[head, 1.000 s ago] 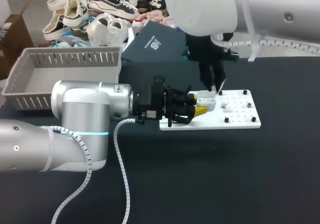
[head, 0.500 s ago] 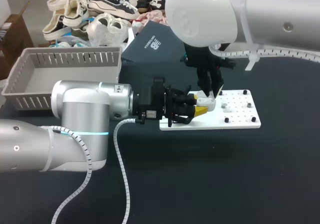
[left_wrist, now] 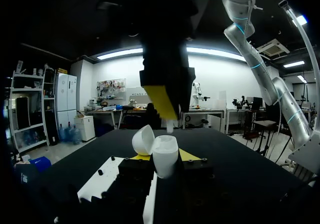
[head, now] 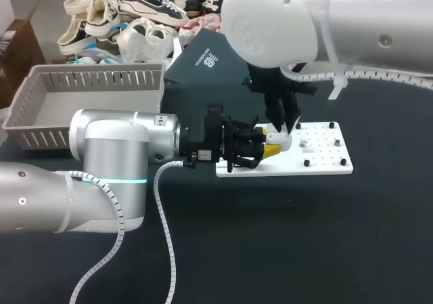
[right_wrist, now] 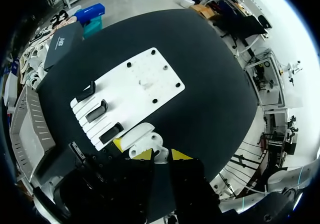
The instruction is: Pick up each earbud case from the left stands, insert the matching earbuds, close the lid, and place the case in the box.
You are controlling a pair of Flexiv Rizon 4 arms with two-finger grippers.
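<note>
The black table (head: pixel 338 236) carries everything. My left arm (head: pixel 108 155) lies low across it from the left side, and my right arm (head: pixel 338 13) comes down from the upper right.

A grey slatted basket (head: pixel 40 135) stands at the table's far left. A dark box (head: pixel 203 67) sits behind the left arm's wrist.

In front of both grippers lies a white board (head: pixel 325 162) dotted with small black pegs. In the right wrist view, three black stands (right_wrist: pixel 96 111) sit in a row at the board's end nearest the basket.

The left gripper (head: pixel 272 145) reaches over that end of the board. Its yellow tips press the earbud case (left_wrist: pixel 164 156) from both sides and hold it just above the board. The case is white and its lid is tipped open.

The right gripper (right_wrist: pixel 161 155) hangs directly over the open case, pointing down. Its tips are drawn close together with only a narrow gap. A small white piece, which looks like an earbud (left_wrist: pixel 170 127), hangs pinched between them just above the case's mouth, though it is too small to be sure.
</note>
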